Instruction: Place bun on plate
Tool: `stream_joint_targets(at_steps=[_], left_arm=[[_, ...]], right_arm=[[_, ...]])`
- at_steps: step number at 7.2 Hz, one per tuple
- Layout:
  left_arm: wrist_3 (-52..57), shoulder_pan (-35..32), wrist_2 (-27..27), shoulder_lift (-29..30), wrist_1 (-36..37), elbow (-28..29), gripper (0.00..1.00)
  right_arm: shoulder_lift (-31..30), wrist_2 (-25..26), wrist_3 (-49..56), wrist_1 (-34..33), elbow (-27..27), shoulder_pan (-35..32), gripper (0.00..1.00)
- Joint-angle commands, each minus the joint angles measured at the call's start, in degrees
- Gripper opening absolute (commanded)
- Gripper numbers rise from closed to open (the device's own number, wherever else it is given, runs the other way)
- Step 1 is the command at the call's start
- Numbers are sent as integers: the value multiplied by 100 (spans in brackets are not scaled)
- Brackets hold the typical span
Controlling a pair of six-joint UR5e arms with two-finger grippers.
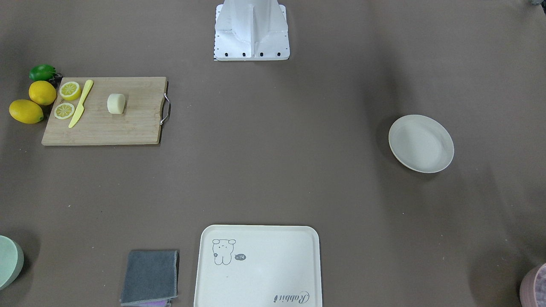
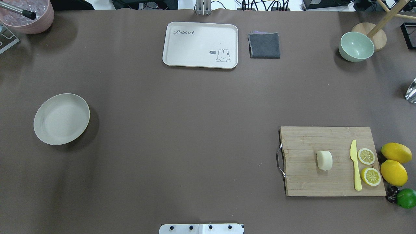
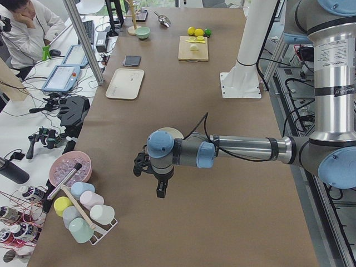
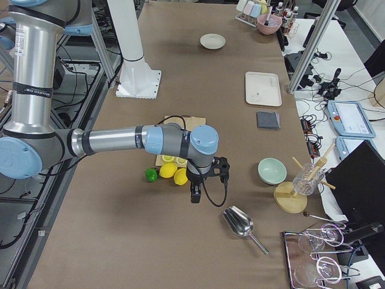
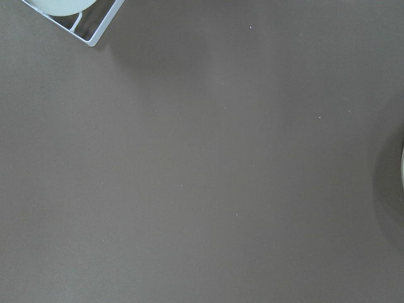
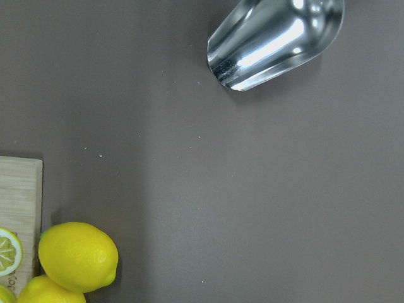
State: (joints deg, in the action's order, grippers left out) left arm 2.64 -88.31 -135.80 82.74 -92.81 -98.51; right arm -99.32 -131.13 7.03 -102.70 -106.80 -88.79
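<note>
Plate [image 2: 61,119], round and off-white, lies bare at the far left of the overhead view, on the robot's left side of the table [image 2: 182,130]. Further right, along the far edge, come a cream tray [image 2: 195,45] and a folded grey cloth [image 2: 264,45]. At the right lies a wooden cutting board [image 2: 305,182]. The bun [image 2: 324,160] rests on it near the middle, apart from the yellow knife [image 2: 356,165] and the two lemon halves [image 2: 366,156] beyond it. Whole lemons [image 2: 396,152] sit just off the board's right end. Bun and plate are thus well apart, at opposite ends of the table.

Step in hand, as judged: the approach, with the bun untouched and no grasp yet made. The next move calls for the right arm, the nearer one, to move in over the board, descend on the bun and close gently across its sides. The long carry to the plate may call for a reach across or a hand-over.

Left arm: forearm stretched level over the table, wrist turned down, left gripper [image 3: 160,192] hanging above the bare table just beside the plate. Right arm: likewise level, right gripper [image 4: 194,195] pointing down over bare table between the lemons and a metal scoop [image 4: 239,223], past the board's end. Each gripper shows only in a side view, so whether its fingers stand apart or together cannot be told.
</note>
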Motion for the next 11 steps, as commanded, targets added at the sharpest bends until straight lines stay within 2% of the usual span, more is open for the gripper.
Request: stream_joint_targets(at_steps=[1,5,8,9,10,11], left_arm=[[17,-89,-8,-134,-26,-97,98],[26,-99,0,-127,-26,-107,98],[-18,-90,-8,-40,-26,-80,98],[-18,-99,-26,-22,-35,-98,98],[-10,-99,-26,40,-61,-124,98],[-27,-116,-26,319,-61,-107,98]], right_arm=[[9,0,0,4,1,2,100],[18,-9,-9,4,-69,-7,100],[333,18,-35,4,-298,-7,100],[395,18,-35,135,-298,-7,100],[404,44,-35,562,-272,-15,100],[404,44,-44,697,-254,-33,100]])
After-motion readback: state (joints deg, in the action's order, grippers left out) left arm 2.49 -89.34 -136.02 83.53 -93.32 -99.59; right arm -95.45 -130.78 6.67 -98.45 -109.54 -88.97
